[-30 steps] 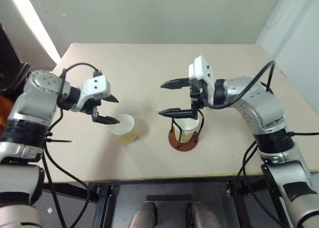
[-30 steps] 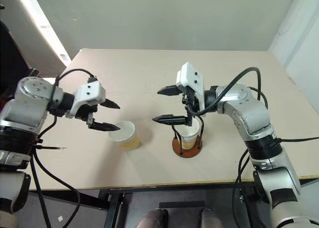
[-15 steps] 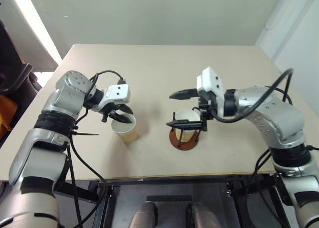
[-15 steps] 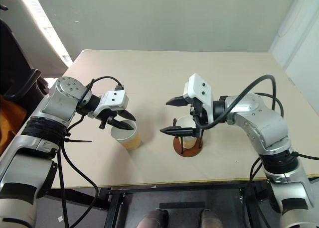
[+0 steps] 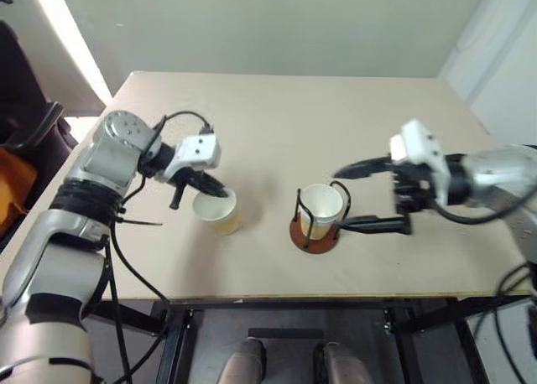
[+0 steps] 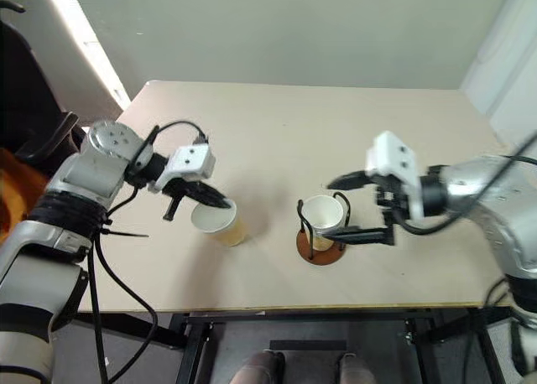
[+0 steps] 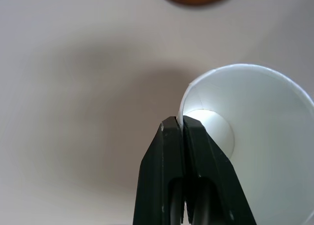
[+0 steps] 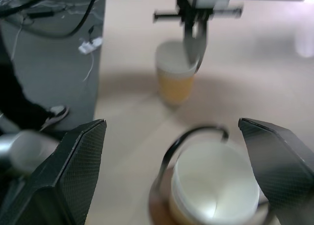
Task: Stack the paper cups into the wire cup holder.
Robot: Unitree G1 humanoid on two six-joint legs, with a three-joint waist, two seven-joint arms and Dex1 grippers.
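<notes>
Since a second ago the left gripper [image 5: 216,190] has closed on the far rim of the loose paper cup [image 5: 218,213], and the right gripper [image 5: 362,197] has drawn away rightward from the wire cup holder [image 5: 319,220]

Head views: on the tan table [image 5: 277,116] the loose cup stands left of centre, its rim pinched between the left fingers. Just to its right stands the holder on its reddish-brown base, with a cup in the holder [image 5: 321,206] sitting inside the wire loops. The right gripper hangs to the right of the holder, its two fingers spread wide, one above the other, the lower one reaching toward the base without clearly touching it

Left wrist view: the black fingers [image 7: 171,166] are pressed together on the cup's white wall, one inside and one outside; the holder's base peeks in beyond

Right wrist view: both fingers [image 8: 68,171] stand wide apart, framing the holder's cup close by, with the pinched cup farther off
</notes>
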